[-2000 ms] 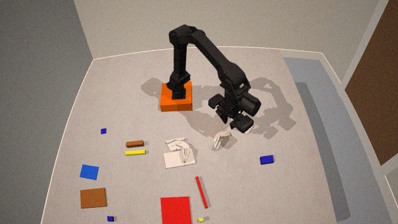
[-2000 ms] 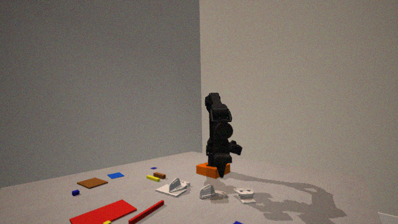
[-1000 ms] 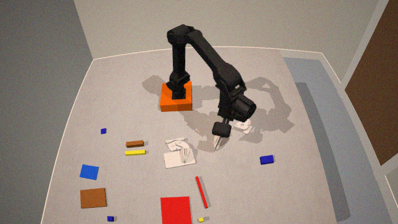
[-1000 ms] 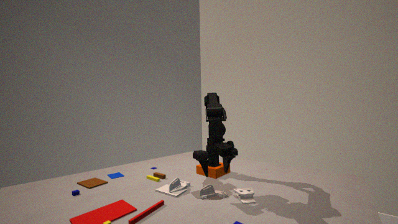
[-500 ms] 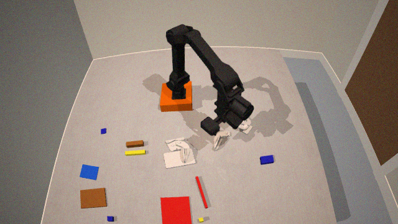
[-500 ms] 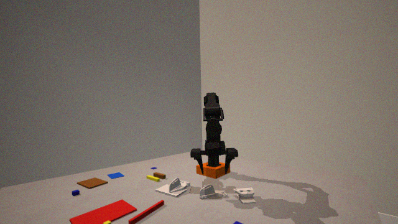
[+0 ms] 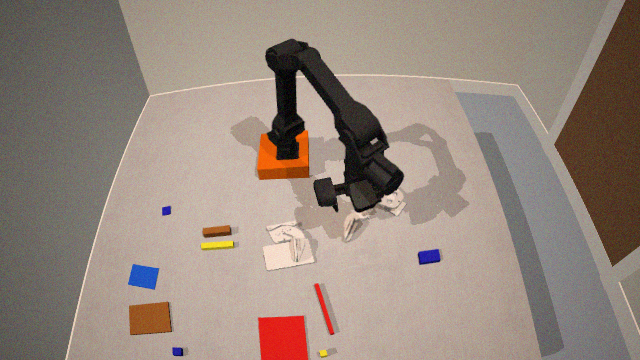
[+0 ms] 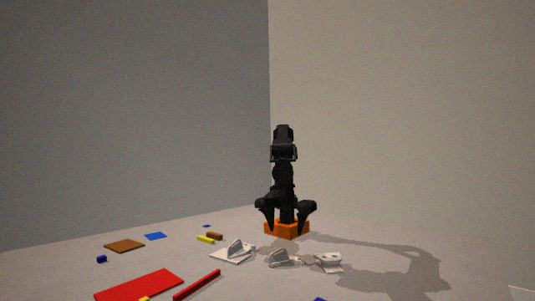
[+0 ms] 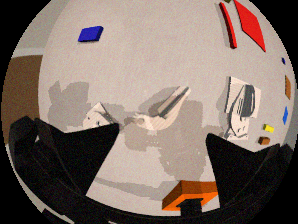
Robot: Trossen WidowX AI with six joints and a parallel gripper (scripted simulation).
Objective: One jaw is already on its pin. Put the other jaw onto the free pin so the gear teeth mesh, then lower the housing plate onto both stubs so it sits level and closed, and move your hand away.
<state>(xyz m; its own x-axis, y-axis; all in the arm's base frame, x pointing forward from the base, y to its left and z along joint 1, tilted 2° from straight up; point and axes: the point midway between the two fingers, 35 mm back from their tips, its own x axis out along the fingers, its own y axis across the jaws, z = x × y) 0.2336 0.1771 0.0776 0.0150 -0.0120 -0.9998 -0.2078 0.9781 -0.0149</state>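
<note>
The white base [image 7: 274, 257] [image 8: 221, 255] lies flat on the table, with one jaw [image 7: 297, 249] [image 8: 235, 249] [image 9: 245, 102] on it. The loose white jaw [image 7: 351, 227] [image 8: 279, 258] [image 9: 172, 103] lies on the table right of the base in the top view, apart from it. The white housing plate piece [image 7: 393, 201] [image 8: 330, 258] [image 9: 96, 117] with two holes stands farther right, partly hidden by the arm in the top view. My gripper [image 7: 353, 208] [image 8: 286, 232] [image 9: 164, 133] is wide open and empty, above the table near the loose jaw. The pins are too small to tell.
The arm's orange mount [image 7: 283, 172] [image 8: 288, 232] [image 9: 187, 194] is behind the parts. A blue block [image 7: 429, 257] [image 9: 91, 34] lies right. A red bar [image 7: 324, 309] and a red sheet [image 7: 283, 337] lie in front. Brown [image 7: 216, 231] and yellow [image 7: 217, 245] bars lie left of the base.
</note>
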